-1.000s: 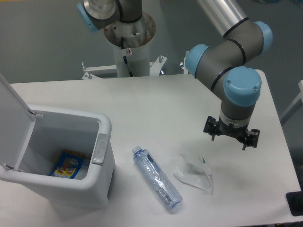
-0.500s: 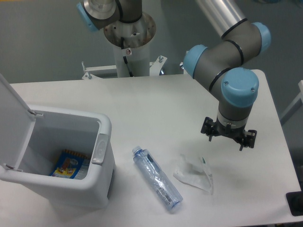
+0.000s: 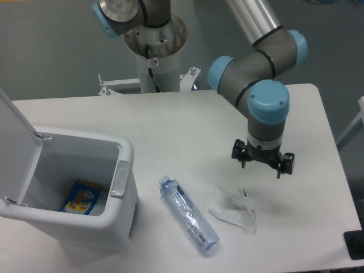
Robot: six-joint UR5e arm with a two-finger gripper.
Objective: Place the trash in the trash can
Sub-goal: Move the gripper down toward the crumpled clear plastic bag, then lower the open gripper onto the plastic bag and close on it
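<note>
Arm w/ gripper (image 3: pixel 261 162) shifted left across the table over the last sec, from approx above the right part of the table to a spot nearer the wrapper (image 3: pixel 233 209), now hanging just above & slightly right of it. Wrist joints swung left too. Gripper also sat a bit higher in frame than before. Fingers' spread looked unchanged, apart.
</note>
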